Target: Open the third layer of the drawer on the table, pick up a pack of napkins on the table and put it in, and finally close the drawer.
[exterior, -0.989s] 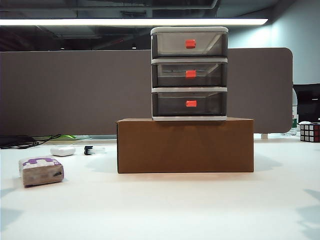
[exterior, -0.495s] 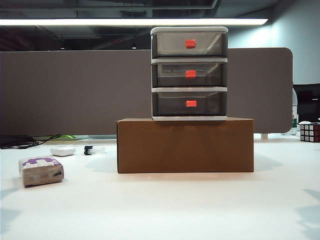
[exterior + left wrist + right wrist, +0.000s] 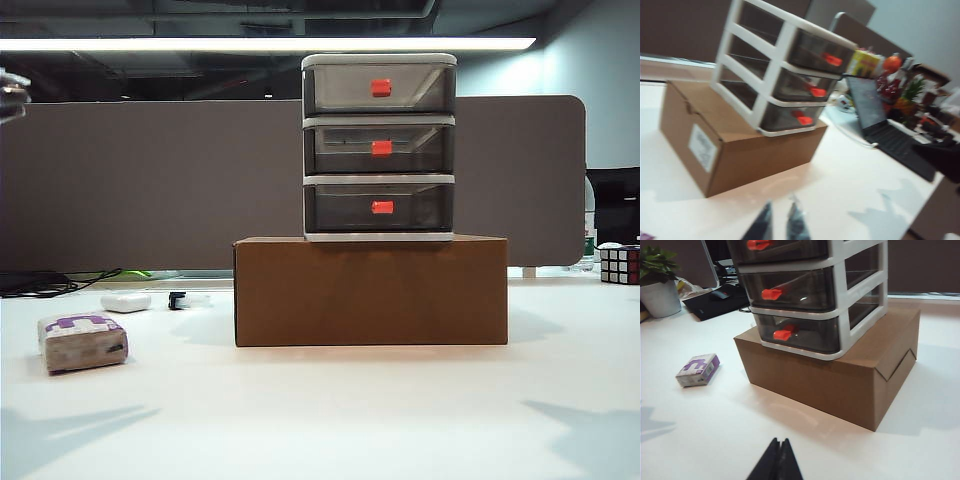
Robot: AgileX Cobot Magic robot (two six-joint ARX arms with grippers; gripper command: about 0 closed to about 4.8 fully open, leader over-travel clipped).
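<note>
- Left claw (image 3: pixel 779 222): dark tapered fingers w/ narrow gap, empty, above smooth white table (image 3: pixel 850 170).
- Right claw (image 3: pixel 776 462): tips pressed together, empty.
- Drawer (image 3: pixel 812 295): smoky plastic, shut, on cardboard box (image 3: pixel 840 372) ahead of both.
- Soft napkin pack (image 3: pixel 698 370): off to left claw's side.

The exterior view faced the drawer (image 3: pixel 379 147) head-on from low over the table (image 3: pixel 320 410). The left wrist view looked across from the drawer's left, the right wrist view from its right; all three shared the cardboard box (image 3: pixel 370 291)

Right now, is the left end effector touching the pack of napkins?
Apart. The exterior view shows the pack of napkins lying alone on the table, no end effector near it.
</note>
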